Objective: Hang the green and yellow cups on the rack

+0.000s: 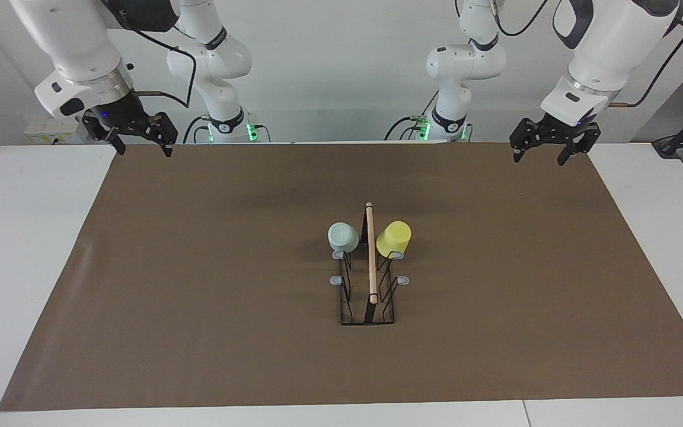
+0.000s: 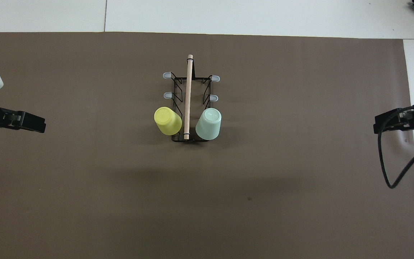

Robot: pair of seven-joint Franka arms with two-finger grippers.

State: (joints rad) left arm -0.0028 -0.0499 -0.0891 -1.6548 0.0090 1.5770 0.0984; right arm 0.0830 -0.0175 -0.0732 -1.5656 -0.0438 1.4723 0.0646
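Observation:
The black wire rack (image 1: 371,261) (image 2: 188,90) with its wooden rod stands mid-mat. On its two prongs nearest the robots hang the cups, bottoms up. The mint green cup (image 1: 343,236) (image 2: 208,124) is on the side toward the right arm's end, the yellow cup (image 1: 393,238) (image 2: 167,121) on the side toward the left arm's end. My right gripper (image 1: 144,150) (image 2: 390,124) hovers open and empty over the mat's edge at its own end. My left gripper (image 1: 538,159) (image 2: 31,122) hangs open and empty over the mat's edge at the left arm's end.
A brown mat (image 1: 199,267) covers the white table (image 1: 27,237). Several grey-tipped prongs (image 1: 336,280) of the rack carry nothing. A black cable (image 2: 390,172) loops down from the right arm over the mat's edge.

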